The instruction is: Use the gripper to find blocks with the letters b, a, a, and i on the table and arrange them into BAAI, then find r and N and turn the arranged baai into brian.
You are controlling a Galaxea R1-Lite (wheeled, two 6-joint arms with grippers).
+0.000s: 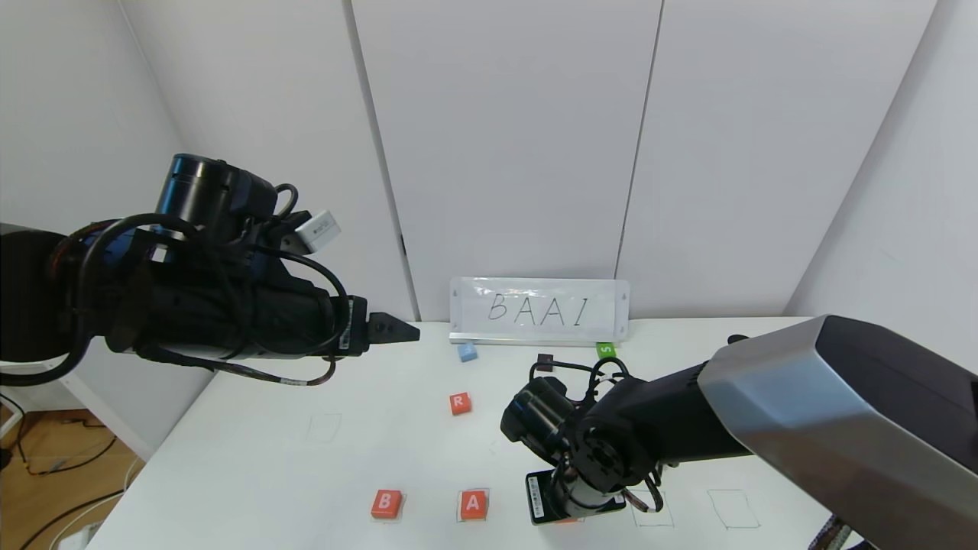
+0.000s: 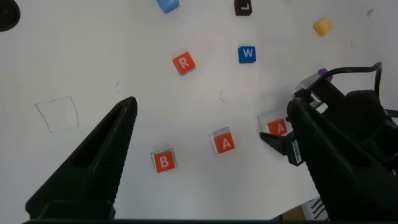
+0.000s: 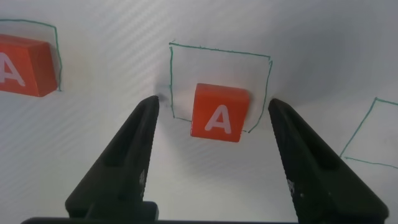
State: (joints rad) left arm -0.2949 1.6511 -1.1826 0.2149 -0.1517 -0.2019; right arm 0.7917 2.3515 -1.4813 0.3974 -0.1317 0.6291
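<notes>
On my far left the left gripper (image 1: 393,329) hangs high above the table (image 1: 252,458), jaws spread wide on nothing, parked. Along the near edge I read the B block (image 1: 386,503), then the first A block (image 1: 474,504), each in its own drawn square. Next comes the second A block (image 3: 219,112), sitting flat in the third outline with its letter upright toward me but crowding the outline's near right corner. My right gripper (image 3: 211,155) stands over it, fingers (image 3: 134,146) apart on both sides and touching neither face, so it holds nothing. The block is square, with no long axis to speak of. My worry: if I lift away crooked, one finger could clip the block and skew it further off the outline. The R block (image 1: 460,403) waits behind.
</notes>
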